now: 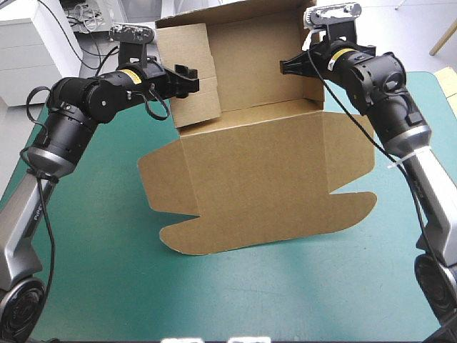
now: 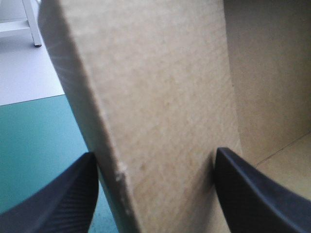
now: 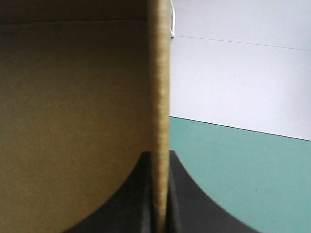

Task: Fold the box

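Observation:
The brown box (image 1: 257, 186) lies partly raised on the teal-green cover: its back wall (image 1: 250, 64) stands up and its lid with rounded flaps lies flat toward the near edge. My left gripper (image 1: 191, 75) sits at the raised left side wall (image 1: 194, 103). In the left wrist view the left gripper (image 2: 155, 153) stands open, its black fingers (image 2: 53, 199) wide apart with that wall's board (image 2: 160, 97) between them. My right gripper (image 1: 287, 66) is at the right side wall (image 1: 312, 64). In the right wrist view the right gripper (image 3: 159, 154) is shut on the wall's thin edge (image 3: 160, 87).
Bare teal-green cover (image 1: 214, 300) runs along the near side of the lid and to both sides. A pale board edge (image 1: 448, 80) shows at the table's far right corner. White furniture (image 1: 28, 50) stands beyond the table's far left.

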You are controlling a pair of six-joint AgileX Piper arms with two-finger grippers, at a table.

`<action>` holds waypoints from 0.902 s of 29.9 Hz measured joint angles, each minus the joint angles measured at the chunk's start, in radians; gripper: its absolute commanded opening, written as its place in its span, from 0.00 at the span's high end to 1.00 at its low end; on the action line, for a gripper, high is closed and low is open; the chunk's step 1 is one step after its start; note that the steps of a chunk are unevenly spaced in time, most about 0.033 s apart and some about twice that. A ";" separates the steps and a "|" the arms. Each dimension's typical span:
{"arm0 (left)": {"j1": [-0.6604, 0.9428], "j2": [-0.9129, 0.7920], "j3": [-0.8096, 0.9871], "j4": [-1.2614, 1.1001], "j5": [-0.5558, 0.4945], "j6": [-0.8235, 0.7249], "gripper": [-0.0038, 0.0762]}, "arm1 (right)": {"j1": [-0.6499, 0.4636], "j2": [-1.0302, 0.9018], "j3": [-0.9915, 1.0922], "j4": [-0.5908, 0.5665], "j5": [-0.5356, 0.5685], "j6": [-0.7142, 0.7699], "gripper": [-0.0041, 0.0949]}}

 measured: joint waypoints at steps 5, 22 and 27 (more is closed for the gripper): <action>0.000 0.000 -0.002 0.024 -0.004 -0.042 0.63 | 0.001 0.015 0.000 -0.007 -0.019 0.023 0.97; 0.011 0.070 -0.003 -0.004 -0.006 -0.037 0.96 | -0.004 0.017 0.000 -0.033 0.034 0.015 0.97; 0.011 0.072 -0.003 -0.007 0.019 -0.030 0.96 | -0.006 0.017 0.000 -0.029 0.104 -0.005 0.97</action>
